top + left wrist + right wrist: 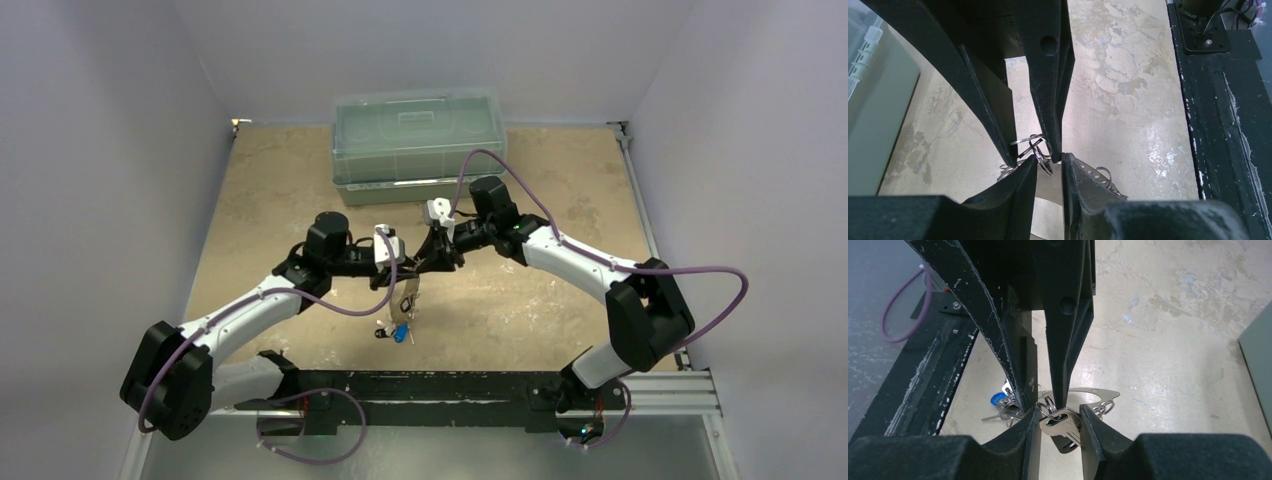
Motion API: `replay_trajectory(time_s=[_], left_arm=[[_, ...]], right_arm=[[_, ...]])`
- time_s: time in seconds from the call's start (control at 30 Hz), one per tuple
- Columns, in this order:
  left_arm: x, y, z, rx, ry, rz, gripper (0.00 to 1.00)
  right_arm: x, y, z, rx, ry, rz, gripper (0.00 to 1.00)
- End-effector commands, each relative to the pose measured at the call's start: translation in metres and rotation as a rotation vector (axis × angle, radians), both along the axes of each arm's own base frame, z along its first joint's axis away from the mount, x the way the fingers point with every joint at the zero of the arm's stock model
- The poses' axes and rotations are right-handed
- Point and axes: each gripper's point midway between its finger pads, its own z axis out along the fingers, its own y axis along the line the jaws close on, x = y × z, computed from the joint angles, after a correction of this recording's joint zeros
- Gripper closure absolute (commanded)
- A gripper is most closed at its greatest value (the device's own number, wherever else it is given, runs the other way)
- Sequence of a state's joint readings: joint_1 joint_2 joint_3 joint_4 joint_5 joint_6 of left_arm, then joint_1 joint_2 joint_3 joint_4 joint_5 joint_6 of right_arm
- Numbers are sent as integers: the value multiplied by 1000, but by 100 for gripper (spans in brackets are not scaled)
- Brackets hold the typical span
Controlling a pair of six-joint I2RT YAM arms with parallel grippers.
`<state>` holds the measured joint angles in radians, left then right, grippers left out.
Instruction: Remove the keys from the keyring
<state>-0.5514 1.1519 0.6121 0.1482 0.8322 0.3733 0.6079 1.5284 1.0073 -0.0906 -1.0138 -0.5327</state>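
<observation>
My right end effector (1058, 413) clamps a silver key (1063, 424) above the counter (1158, 340); whether my left end effector (1049, 159) grips the keyring (1034, 145), I cannot tell. If not, pulling drags everything.

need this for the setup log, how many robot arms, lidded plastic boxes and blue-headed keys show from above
white-and-black robot arms, left and right: 2
translucent grey-green lidded plastic box: 1
small silver key with a blue plastic head: 1
total: 4
</observation>
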Motion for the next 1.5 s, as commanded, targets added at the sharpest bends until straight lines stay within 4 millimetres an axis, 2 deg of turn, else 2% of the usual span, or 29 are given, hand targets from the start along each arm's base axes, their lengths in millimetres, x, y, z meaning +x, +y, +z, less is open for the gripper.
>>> replay_trajectory(time_s=[0.0,0.1,0.5,0.67,0.87,1.03,1.1,1.27,1.37,1.47], left_arm=[[3,-6,7,-35,-24,-8,84],[7,-5,9,-19,-40,-1,100],[-14,18,-5,196,-117,-144,100],[-17,20,-5,202,-129,-153,100],[-13,20,2,180,-176,-126,100],[-10,21,6,197,-219,-136,100],[-12,21,8,194,-226,-151,100],[-23,21,14,189,-267,-224,100],[-29,23,16,193,-293,-257,100],[-31,23,19,192,-310,-276,100]], right_arm=[[-5,2,20,50,-38,40,100],[-9,1,18,49,-38,53,100],[-15,-7,7,16,-43,76,100],[-12,-8,5,10,-47,55,100],[-20,-12,-2,7,-29,73,100],[-36,-13,-12,17,19,105,84],[-40,-10,-12,31,26,114,68],[-45,-5,-9,59,46,128,46],[-45,-4,-7,66,41,136,39],[-47,-2,-5,69,34,144,38]])
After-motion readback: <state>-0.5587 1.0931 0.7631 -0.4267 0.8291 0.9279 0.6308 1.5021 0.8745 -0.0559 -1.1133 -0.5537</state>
